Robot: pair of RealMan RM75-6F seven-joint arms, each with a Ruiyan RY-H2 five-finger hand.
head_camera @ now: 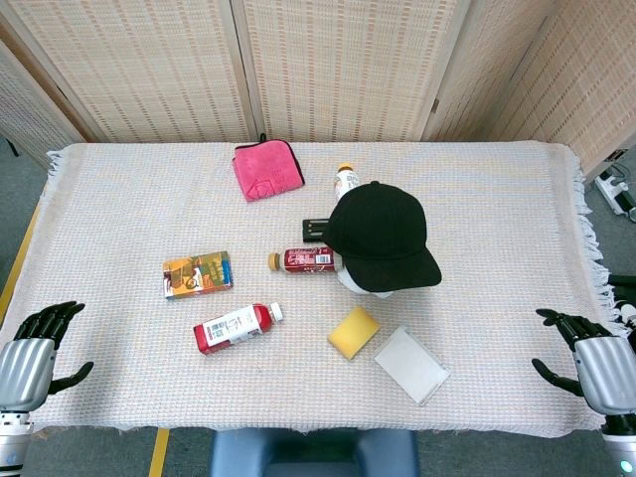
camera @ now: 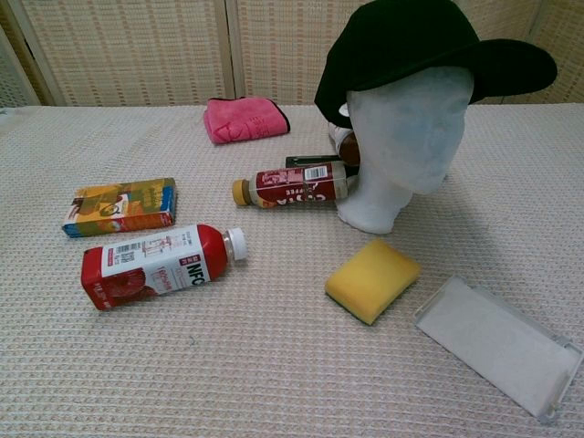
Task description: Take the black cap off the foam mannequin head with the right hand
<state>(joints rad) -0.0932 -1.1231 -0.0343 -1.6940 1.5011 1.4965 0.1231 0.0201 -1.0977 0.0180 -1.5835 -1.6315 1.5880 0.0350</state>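
A black cap [head_camera: 383,235] [camera: 412,47] sits on a white foam mannequin head [camera: 400,141] [head_camera: 364,285] right of the table's middle, its brim pointing toward my right. My right hand [head_camera: 586,360] hovers at the table's near right corner, fingers spread, holding nothing, well away from the cap. At the near left corner my left hand [head_camera: 35,348] is open too. Neither hand shows in the chest view.
Around the mannequin lie a dark red bottle [camera: 294,186], a yellow sponge [camera: 371,279], a clear flat tray [camera: 497,343] and a bottle [head_camera: 347,181] behind. Further left are a red juice bottle [camera: 155,265], a colourful box [camera: 121,205] and a pink cloth [camera: 246,119].
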